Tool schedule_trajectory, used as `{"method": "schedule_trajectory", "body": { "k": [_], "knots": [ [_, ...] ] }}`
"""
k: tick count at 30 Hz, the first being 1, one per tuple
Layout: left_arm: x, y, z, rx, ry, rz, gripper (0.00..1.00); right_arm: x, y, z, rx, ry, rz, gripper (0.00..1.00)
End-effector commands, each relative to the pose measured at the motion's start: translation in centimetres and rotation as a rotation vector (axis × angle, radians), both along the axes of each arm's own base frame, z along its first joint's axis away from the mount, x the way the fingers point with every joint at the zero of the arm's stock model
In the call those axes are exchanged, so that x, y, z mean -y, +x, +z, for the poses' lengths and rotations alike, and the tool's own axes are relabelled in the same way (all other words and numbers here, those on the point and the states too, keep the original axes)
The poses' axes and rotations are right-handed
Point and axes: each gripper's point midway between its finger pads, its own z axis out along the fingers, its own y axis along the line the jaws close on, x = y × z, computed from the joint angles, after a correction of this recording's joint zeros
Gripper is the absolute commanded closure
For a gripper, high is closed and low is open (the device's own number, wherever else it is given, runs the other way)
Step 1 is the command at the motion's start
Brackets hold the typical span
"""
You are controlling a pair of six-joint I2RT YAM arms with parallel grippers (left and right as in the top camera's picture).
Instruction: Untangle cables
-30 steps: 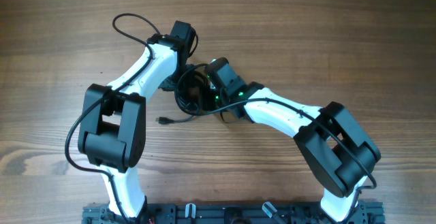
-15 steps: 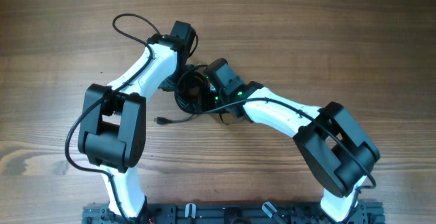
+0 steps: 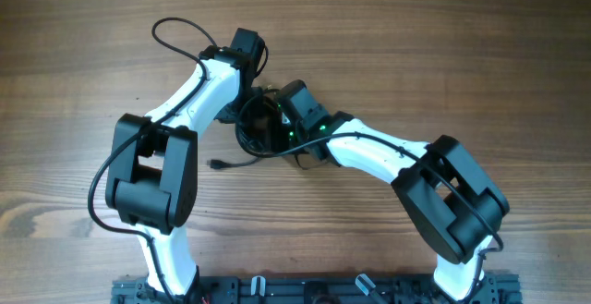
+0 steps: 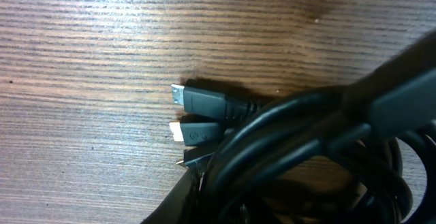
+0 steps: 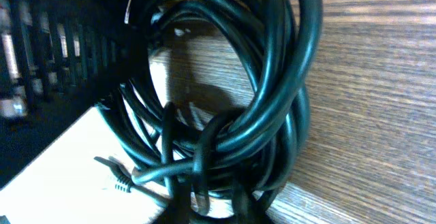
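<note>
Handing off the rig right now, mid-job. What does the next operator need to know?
Left gripper: at the bundle; open or shut cannot be told.
Right gripper: shut, at the bundle; whether it pinches a strand is unclear.
Cables: one coiled, knotted bundle between the grippers, mid-table. One plug end trails out; three connectors lie together beside the coil.
Done: nothing separated.
Left: free each cable from the coil.
</note>
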Motion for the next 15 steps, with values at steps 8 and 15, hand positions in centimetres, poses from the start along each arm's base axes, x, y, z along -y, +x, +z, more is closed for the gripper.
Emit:
{"method": "schedule_trajectory", "body": {
  "k": [8,15],
  "knots": [
    [1.3,-0.1,-0.6,-0.017,-0.059,-0.001,0.86,3.0,1.9,4.0,0.072,0.028,-0.007,0.96],
    [1.3,0.1,-1.0,-0.018,-0.058,-0.002,0.93,4.1,3.3,11.6,0.248,0.114,0.017,0.96]
  ]
}}
